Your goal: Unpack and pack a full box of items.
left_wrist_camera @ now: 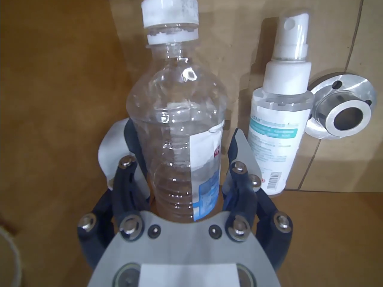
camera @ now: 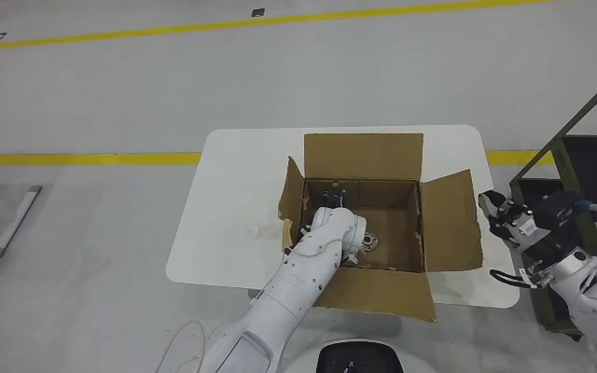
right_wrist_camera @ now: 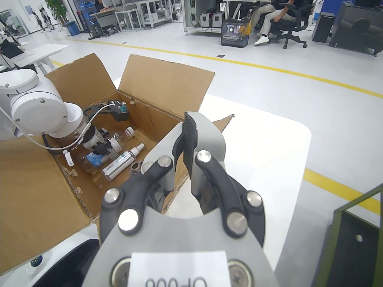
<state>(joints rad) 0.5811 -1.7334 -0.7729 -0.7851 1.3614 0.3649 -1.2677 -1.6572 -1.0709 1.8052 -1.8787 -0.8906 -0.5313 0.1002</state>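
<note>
Cardboard box (left_wrist_camera: 59, 91) holds a ribbed clear bottle (left_wrist_camera: 176, 114) gripped by left tool (left_wrist_camera: 179, 132).

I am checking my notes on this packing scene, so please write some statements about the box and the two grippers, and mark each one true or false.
1. The left gripper has its fingers on both sides of the clear bottle. True.
2. The clear bottle has a blue cap. False: the cap is white.
3. The spray bottle lies beside the clear bottle in the box. True.
4. The right gripper holds the metal flange. False: it is shut on nothing, outside the box; the metal flange lies next to the spray bottle.
5. The box flaps are folded shut. False: they stand open.
</note>
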